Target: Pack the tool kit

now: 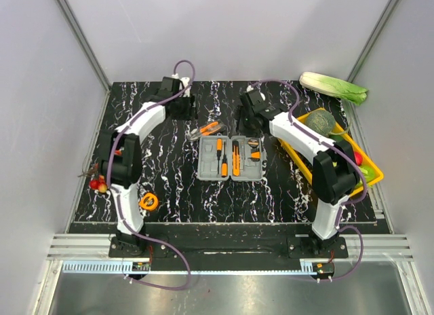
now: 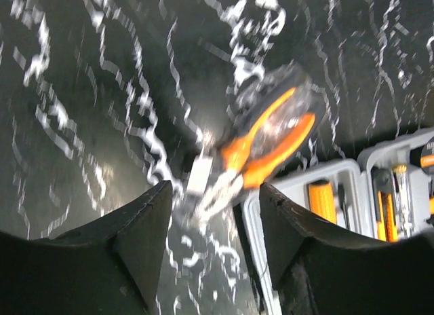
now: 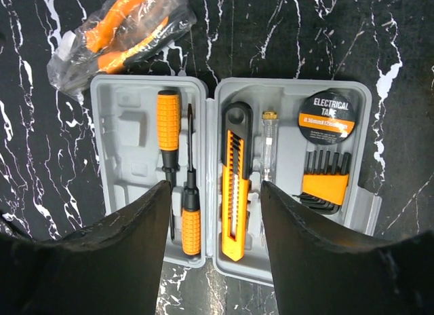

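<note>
- The right claw hangs released, its two dark fingers spread wide with nothing between them.
- Directly beneath it the grey case of the tool kit lies opened flat on the black marbled desk. Its hinge runs under the gap between the fingers.
- Left of the hinge sit a large orange-handled screwdriver and a smaller screwdriver.
- Right of the hinge sit an orange utility knife, a clear tester, a roll of electrical tape and a set of hex keys.
- Past the case's far left corner, just beside it, lie the pliers in a clear bag.
- The left claw is also released and empty above the desk, with the bagged pliers just ahead of its fingertips. That view is blurred.
- The tape measure lies well behind the left claw, beside that arm's base.
- To the right claw's right stands a yellow tray of vegetables, with a cabbage beyond it.
</note>
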`<state>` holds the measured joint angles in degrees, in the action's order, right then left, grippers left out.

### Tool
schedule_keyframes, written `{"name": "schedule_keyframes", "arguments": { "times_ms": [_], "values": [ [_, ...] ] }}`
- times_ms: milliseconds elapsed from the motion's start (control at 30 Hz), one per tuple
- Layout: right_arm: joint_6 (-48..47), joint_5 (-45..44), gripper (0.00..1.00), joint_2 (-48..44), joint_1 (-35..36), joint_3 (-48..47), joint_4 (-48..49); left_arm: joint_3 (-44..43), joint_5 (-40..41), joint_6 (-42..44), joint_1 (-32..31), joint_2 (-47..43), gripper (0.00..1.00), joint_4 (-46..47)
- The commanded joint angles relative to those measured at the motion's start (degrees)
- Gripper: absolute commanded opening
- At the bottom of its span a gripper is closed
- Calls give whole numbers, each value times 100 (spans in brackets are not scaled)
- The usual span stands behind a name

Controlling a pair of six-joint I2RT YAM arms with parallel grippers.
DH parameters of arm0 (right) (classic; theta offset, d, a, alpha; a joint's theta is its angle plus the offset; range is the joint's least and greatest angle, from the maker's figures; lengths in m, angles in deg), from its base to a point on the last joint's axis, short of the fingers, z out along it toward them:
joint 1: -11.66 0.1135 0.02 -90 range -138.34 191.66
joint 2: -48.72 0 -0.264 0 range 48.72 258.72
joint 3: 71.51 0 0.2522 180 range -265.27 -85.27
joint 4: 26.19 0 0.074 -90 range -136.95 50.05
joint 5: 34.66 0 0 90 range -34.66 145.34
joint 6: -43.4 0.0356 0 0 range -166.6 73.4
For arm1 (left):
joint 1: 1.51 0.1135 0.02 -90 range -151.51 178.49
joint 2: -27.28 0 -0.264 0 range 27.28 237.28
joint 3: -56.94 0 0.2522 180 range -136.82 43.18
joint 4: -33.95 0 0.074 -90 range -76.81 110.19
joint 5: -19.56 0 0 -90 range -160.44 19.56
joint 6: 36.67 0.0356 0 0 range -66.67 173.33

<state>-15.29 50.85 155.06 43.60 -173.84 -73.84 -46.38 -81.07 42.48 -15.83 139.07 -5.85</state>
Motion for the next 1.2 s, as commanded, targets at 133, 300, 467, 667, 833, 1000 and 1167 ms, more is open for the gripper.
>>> {"name": "schedule_keyframes", "arguments": {
  "times_ms": [133,300,467,667,833,1000,1167],
  "values": [
    [42,221,61,-228,-276,385,-74,-1643,-625,803,-386,1423,53,249],
    [33,238,61,-220,-373,473,-188,-1881,68,1041,-720,1881,54,196],
    [33,265,61,-184,-435,464,-241,-2083,658,1313,-905,2241,54,-76],
    [68,273,61,-228,-452,578,-250,-2646,1458,1428,-940,2734,51,-682],
    [95,291,60,-237,-452,622,-250,-2391,1521,1367,-932,2568,56,-789],
    [112,317,60,-219,-452,605,-241,-2285,1581,1305,-914,2418,52,-779],
    [138,291,59,-237,-452,666,-232,-2207,1380,1120,-774,2488,36,-929]
  ]
}}
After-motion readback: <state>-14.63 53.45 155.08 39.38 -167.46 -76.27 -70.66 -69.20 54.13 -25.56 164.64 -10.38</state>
